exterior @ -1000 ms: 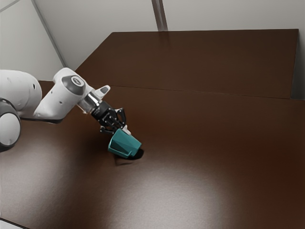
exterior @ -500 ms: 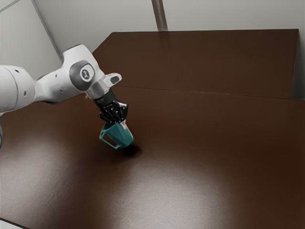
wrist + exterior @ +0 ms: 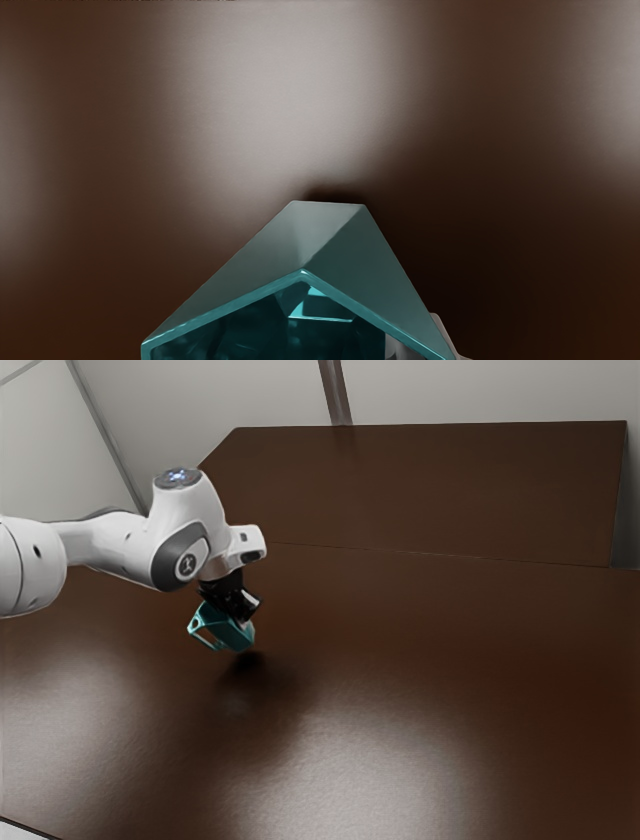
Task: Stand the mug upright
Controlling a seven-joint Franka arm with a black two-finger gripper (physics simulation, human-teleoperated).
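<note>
Narrow, with just a wall's thickness between, at the fingers (image 3: 245, 622), black and pale-tipped. Holding the teal mug (image 3: 228, 633) by its side wall near the rim, pinched from inside and outside, as seen in the wrist view past the mug's angular rim (image 3: 302, 274). Hanging above the bench (image 3: 450, 660), clear of its surface and tilted, not upright. Turned toward the hand with its open mouth; pointing away from the hand and down toward the bench with its narrower base. Jutting toward the exterior view's left with its angular handle (image 3: 194, 628). Casting a dark shadow (image 3: 248, 662) onto the bench just below. Placed over the part of the bench toward the exterior view's left, between the long seam (image 3: 440, 553) and the near edge, well apart from the far right corner of the panel beyond that seam. Reaching in from the exterior view's left with the white and grey arm (image 3: 182, 535), bent downward at the wrist just above the mug. Dark brown all over the bench, with broad pale glare toward its near side. Beyond the far panel, a pale grey wall (image 3: 480, 390) crossed by a brownish-grey upright strip (image 3: 336, 395).
</note>
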